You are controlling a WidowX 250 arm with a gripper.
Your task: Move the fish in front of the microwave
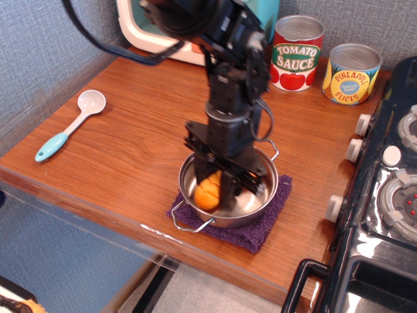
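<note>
End effector (218, 184) is closed on the fish (208, 191), fingers pinching the orange body, which sits just above the bottom of the pot (260, 199) near the front edge of the tabletop (137, 137); frame is motion-blurred so exact contact is hard to read. Step in hand looks like the lift out. To do it well: go straight up until the fish clears the pot rim, keep the squeeze steady since the toy is soft and could slip, then carry toward the back edge and set down on bare wood before the microwave (140, 32), clear of the cans. Counts: one fish, one pot, one purple cloth (260, 231) under it, one microwave, two cans (297, 52), one spoon (71, 124), one stove (391, 195) at the right edge.
</note>
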